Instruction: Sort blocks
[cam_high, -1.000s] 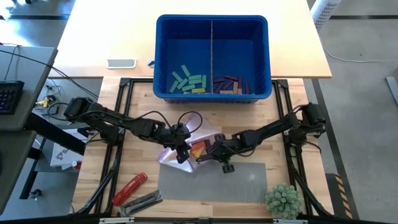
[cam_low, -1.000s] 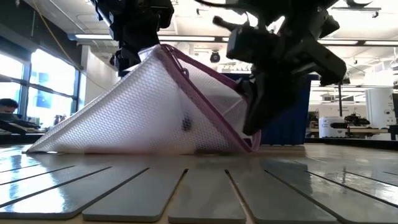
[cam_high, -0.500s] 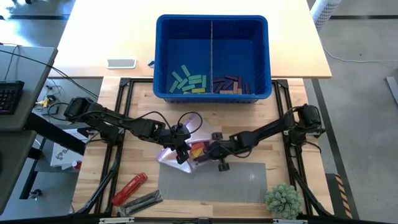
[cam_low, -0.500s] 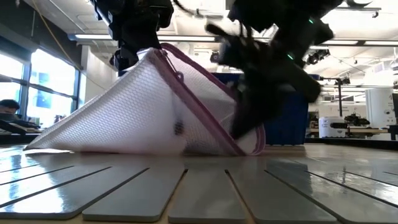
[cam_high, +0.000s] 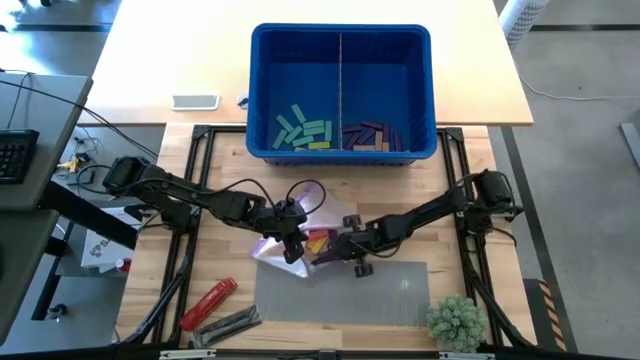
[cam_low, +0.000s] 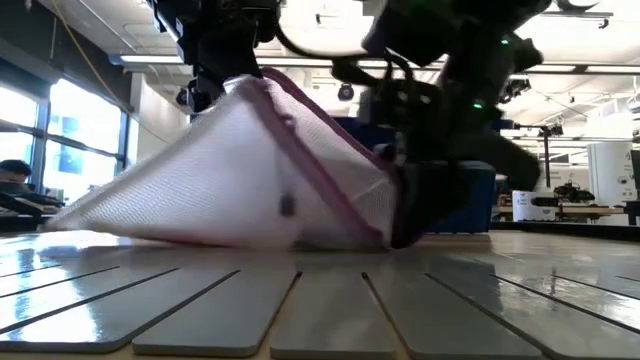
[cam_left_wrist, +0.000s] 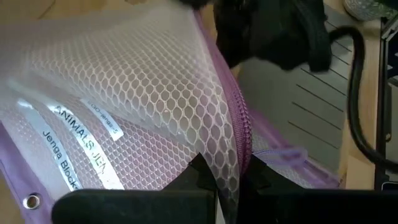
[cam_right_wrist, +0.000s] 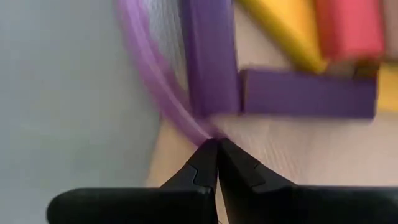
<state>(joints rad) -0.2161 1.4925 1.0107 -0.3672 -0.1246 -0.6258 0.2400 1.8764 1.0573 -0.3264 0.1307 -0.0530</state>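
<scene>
A white mesh bag (cam_high: 278, 252) with a purple zipper edge lies on the table in front of the blue bin (cam_high: 340, 45). One side of it is raised like a tent (cam_low: 230, 190). Loose blocks show at its mouth: purple (cam_right_wrist: 211, 56), yellow (cam_right_wrist: 280, 25) and red (cam_right_wrist: 348, 25). My left gripper (cam_high: 292, 243) is shut on the bag's raised top. My right gripper (cam_high: 330, 252) is shut, its tips down at the bag's purple edge beside the purple blocks. Sorted blocks lie in the bin: teal and green (cam_high: 303, 132) on the left, purple and tan (cam_high: 370, 135) on the right. My left gripper pinches the bag's zipper edge (cam_left_wrist: 239, 146) between its two fingers, mesh and purple band together. It comes slanting down from the table's left. That edge is lifted, and the rest of the bag slopes down to the table. My right gripper's shut fingertips (cam_right_wrist: 208, 155) meet the bag's purple edge (cam_right_wrist: 186, 121) on the wood, coming steeply from above. Whether they pinch it or only touch it, I cannot tell.
A grey slatted mat (cam_high: 390, 295) lies near the front edge, in front of the bag. A red tool (cam_high: 208, 303) and a dark grey one (cam_high: 228, 325) lie at the front left, a small plant (cam_high: 455, 322) at the front right. A phone (cam_high: 195, 101) lies left of the bin.
My right gripper has sunk toward the table and gone a little toward the left, into the bag's open lower corner, tipping steeper. That corner of the bag has been pushed in. The left gripper has kept the raised edge where it was.
</scene>
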